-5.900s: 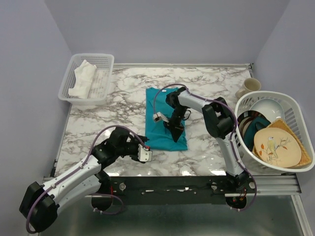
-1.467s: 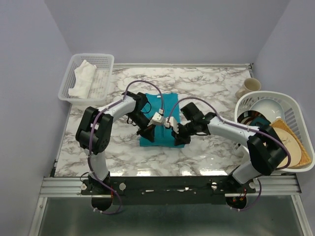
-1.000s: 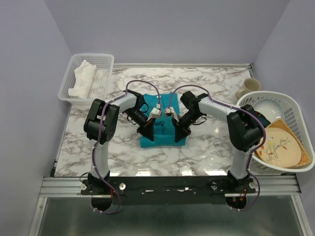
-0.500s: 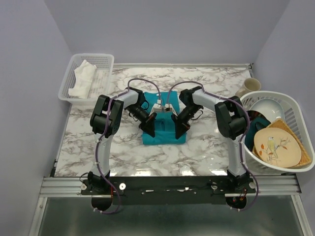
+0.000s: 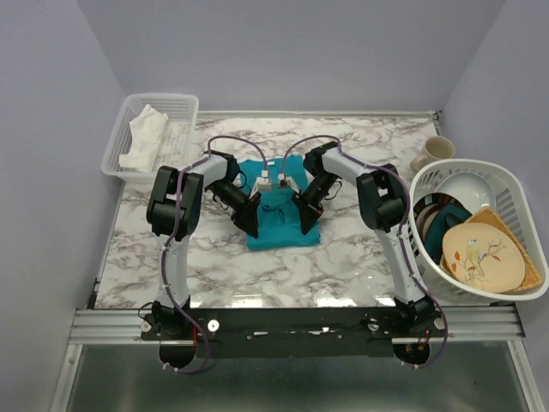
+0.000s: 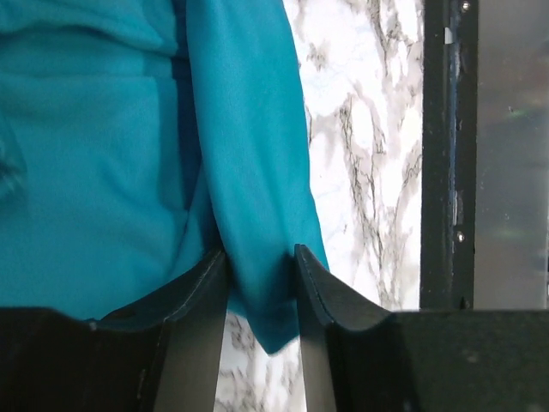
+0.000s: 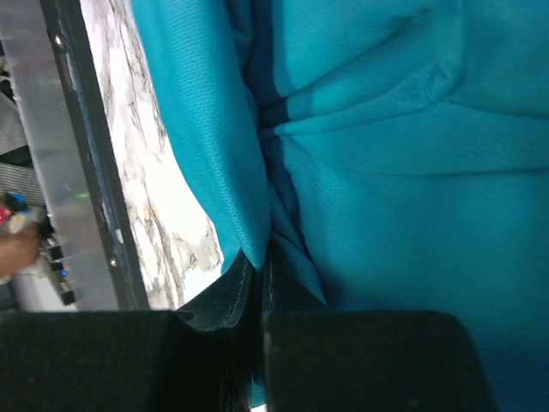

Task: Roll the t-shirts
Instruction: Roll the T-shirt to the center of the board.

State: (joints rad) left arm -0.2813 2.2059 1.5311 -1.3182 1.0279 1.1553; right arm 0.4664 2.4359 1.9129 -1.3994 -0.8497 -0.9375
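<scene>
The teal-blue t-shirt (image 5: 279, 225) lies folded into a narrow strip at the middle of the marble table, its near part turned up into a thick fold. My left gripper (image 5: 251, 227) is at the shirt's near left corner, and in the left wrist view my gripper (image 6: 260, 257) is partly open around a thick fold of the t-shirt (image 6: 103, 154). My right gripper (image 5: 308, 225) is at the near right corner. In the right wrist view my gripper (image 7: 257, 262) is pinched tight on the t-shirt's (image 7: 412, 172) edge.
A white basket (image 5: 176, 103) with a white cloth (image 5: 144, 136) stands at the back left. A large white basket (image 5: 506, 176) with plates and bowls stands at the right, and a beige mug (image 5: 436, 153) is behind it. The table's metal rail (image 5: 292, 319) runs along the near edge.
The left arm came from the near left to the shirt. Both grippers took the shirt's near edge and moved it away from the bases, so the strip looks shorter.
</scene>
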